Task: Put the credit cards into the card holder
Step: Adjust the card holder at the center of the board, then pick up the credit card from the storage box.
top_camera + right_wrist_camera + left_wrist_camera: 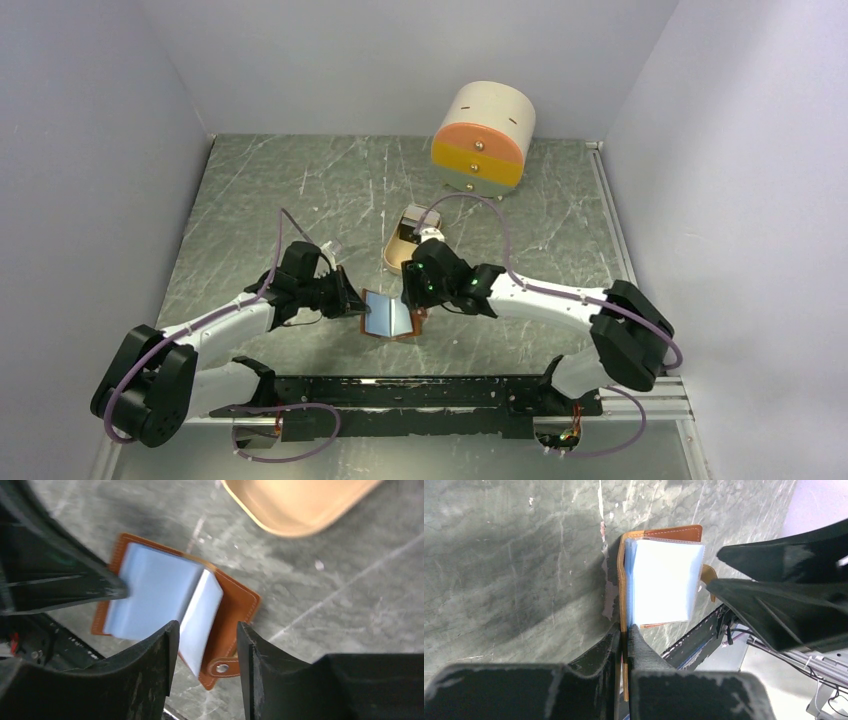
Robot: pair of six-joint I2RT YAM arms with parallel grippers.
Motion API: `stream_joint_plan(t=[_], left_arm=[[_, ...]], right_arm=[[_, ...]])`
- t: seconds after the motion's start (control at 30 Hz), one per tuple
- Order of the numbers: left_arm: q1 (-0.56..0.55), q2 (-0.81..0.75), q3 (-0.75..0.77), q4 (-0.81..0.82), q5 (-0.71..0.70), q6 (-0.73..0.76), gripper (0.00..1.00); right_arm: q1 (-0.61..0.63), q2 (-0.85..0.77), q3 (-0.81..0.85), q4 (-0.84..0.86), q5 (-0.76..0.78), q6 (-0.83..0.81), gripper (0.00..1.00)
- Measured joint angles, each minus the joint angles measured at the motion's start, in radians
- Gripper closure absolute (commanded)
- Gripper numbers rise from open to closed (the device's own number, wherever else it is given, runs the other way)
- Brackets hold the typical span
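Left wrist: left hand (pixel 624 631) pinches card holder (pixel 664 580) edge; right wrist: right hand (pixel 207 627) spread, snap tab (pixel 221 668) seen.

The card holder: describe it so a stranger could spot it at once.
On the grey-green marble table, look where the two arms meet. The card holder lies open there, its edge pinched in the left jaws. Unlike the beige tray and round cream-and-orange drawer box behind it, it is tan leather with glossy bluish pockets and a snap tab.
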Motion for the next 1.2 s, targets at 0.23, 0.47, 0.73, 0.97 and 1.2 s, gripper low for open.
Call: stream_joint_plan(t=[0.23, 0.47, 0.73, 0.97, 1.2], left_arm=[[0.0, 0.0, 0.009, -0.004, 0.021, 0.006, 0.91], [0.0, -0.01, 0.009, -0.012, 0.041, 0.007, 0.91], [0.0, -0.053, 0.01, -0.051, 0.039, 0.01, 0.91], [0.0, -0.056, 0.009, -0.051, 0.039, 0.01, 0.91], [0.0, -0.064, 0.007, -0.048, 0.04, -0.003, 0.91]], right_arm=[[-0.027, -0.029, 0.133, 0.009, -0.023, -0.188, 0.35], [-0.098, 0.114, 0.313, 0.003, 0.058, -0.428, 0.35], [-0.222, 0.224, 0.344, 0.03, 0.061, -0.647, 0.32], [-0.244, 0.322, 0.434, 0.042, 0.048, -0.821, 0.3], [-0.259, 0.37, 0.451, 0.052, 0.029, -0.937, 0.28]])
